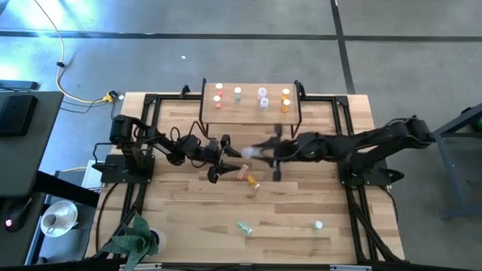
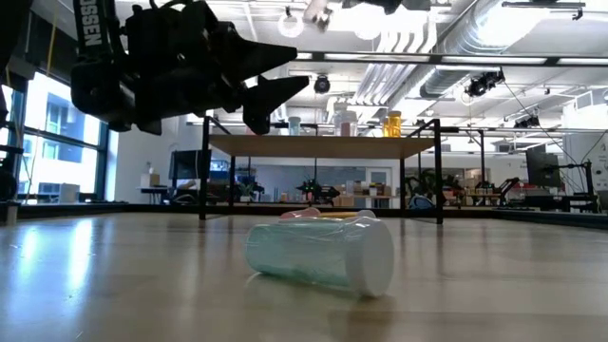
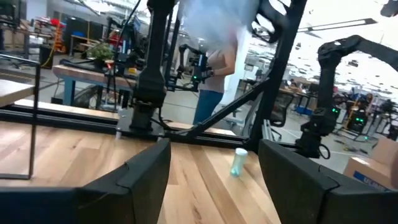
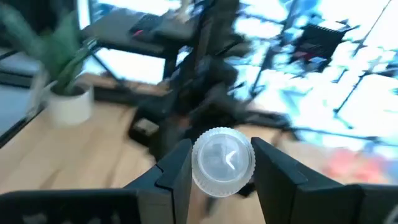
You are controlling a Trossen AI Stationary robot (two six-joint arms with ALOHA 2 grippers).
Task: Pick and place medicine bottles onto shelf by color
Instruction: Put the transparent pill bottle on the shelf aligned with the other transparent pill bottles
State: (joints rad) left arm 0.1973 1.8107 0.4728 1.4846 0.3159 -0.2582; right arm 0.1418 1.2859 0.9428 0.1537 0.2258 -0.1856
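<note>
My right gripper point(image 1: 260, 153) is shut on a clear-white bottle point(image 4: 222, 163) above the table's middle, just in front of the shelf point(image 1: 250, 113). My left gripper point(image 1: 219, 159) is open and empty, close to the left of that bottle. Several white-capped bottles stand on the shelf top. A red-pink bottle point(image 1: 242, 175) and an orange bottle point(image 1: 253, 183) lie on their sides on the table below the grippers. A pale green bottle point(image 2: 323, 255) lies on its side nearer the front edge. Another bottle point(image 1: 318, 224) stands upright at the front right. My right gripper pinches the clear-white bottle between its two fingers, at the cap end point(image 4: 199, 165), one finger on each side. The fingers come about level from the table's right side. The bottle's white cap faces the wrist camera, and the bottle is lifted clear of the table.
The shelf's black legs point(image 2: 440, 180) stand on the far half of the table. A potted plant point(image 1: 135, 239) sits at the front left corner. A person stands in the room beyond the table in the left wrist view point(image 3: 214, 81).
</note>
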